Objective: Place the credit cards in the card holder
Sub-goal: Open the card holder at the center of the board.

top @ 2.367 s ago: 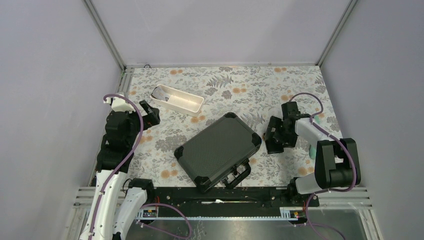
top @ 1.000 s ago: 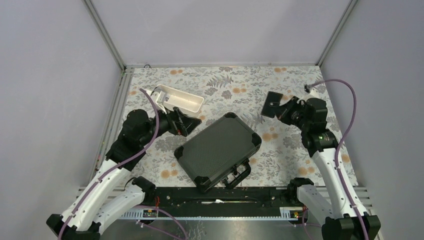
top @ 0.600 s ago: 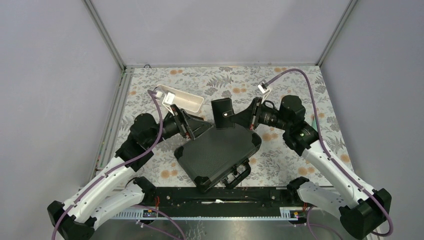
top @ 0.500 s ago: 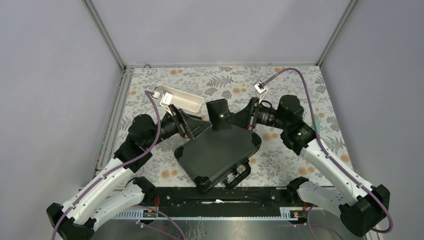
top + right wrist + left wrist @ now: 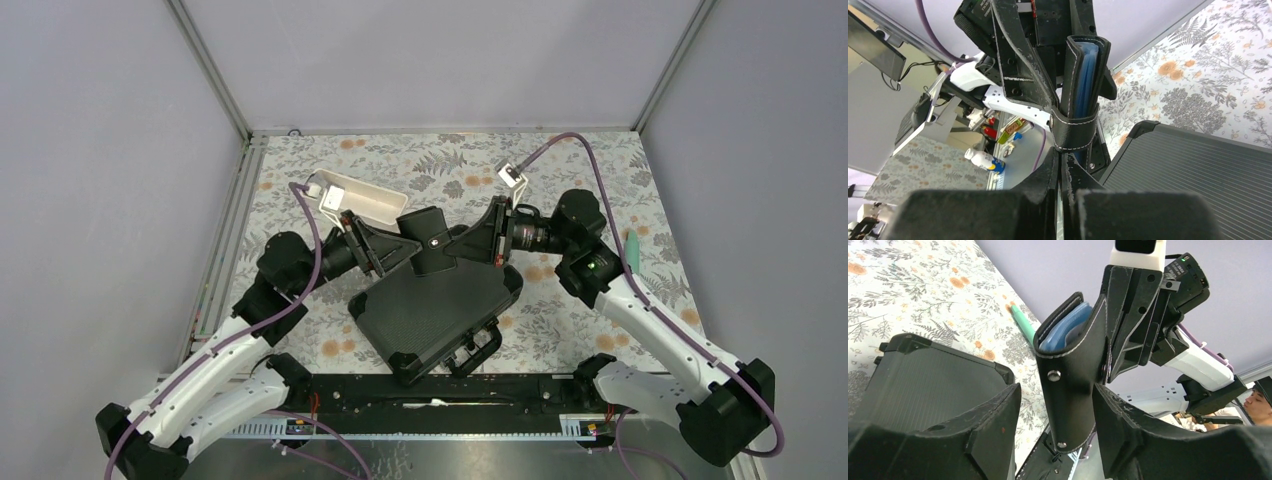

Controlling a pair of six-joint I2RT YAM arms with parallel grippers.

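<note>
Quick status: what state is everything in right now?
card holder, folded, held aloft.
right claw, shut on the card holder.
left claw, open, fingers straddling the card holder.
hard case, closed, lying flat.
white tray, upright, contents unclear.

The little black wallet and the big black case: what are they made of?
The card holder looks like matte leather or imitation leather: pale stitching lines its edges, with shiny metal snaps. The case looks like hard ribbed plastic, though that is uncertain.
</note>
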